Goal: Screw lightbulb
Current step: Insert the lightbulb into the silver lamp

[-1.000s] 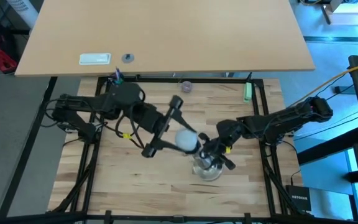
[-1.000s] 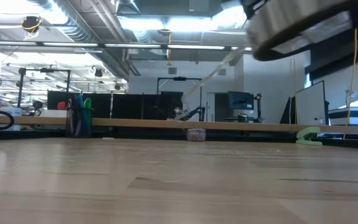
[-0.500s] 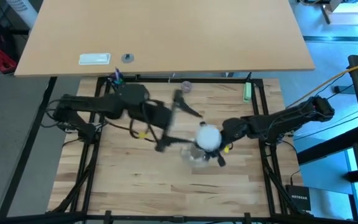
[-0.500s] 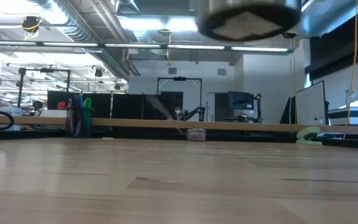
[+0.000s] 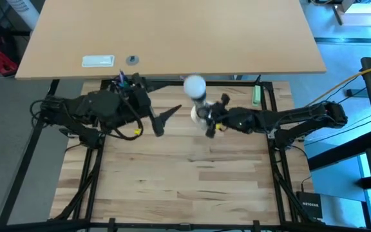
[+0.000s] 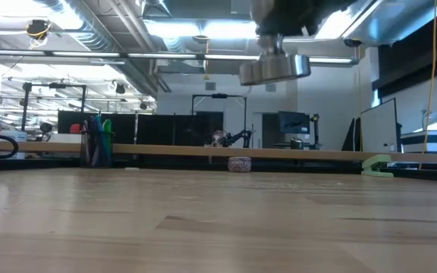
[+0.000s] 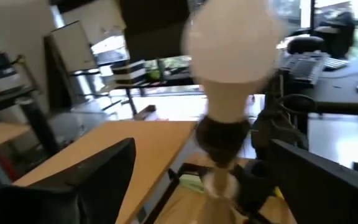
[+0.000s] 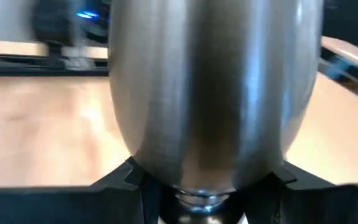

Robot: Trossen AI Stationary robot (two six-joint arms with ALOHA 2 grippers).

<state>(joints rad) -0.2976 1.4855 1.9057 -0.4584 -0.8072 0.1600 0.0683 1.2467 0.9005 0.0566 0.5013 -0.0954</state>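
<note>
The lightbulb (image 5: 194, 84) is seated in the dark socket of the silvery stand (image 5: 200, 111), and the whole stand is held lifted off the wooden surface (image 5: 192, 174) by the right tool (image 5: 209, 120), which is clenched on the stand's neck. In the low view the stand's round base (image 6: 275, 68) is seen hanging well above the wood. The stand is probably gripped low so that the bulb at the top is left free for turning. The left tool (image 5: 166, 119) is spread wide and holds nothing; it is set apart to the left of the bulb, with its dark fingers (image 7: 98, 177) framing the bulb from a distance. Wide bare wood is left in the near half of the surface, so room for setting the stand down is ample. The far edge is close to the bulb, and a green object (image 5: 256, 95) lies there to the right.
</note>
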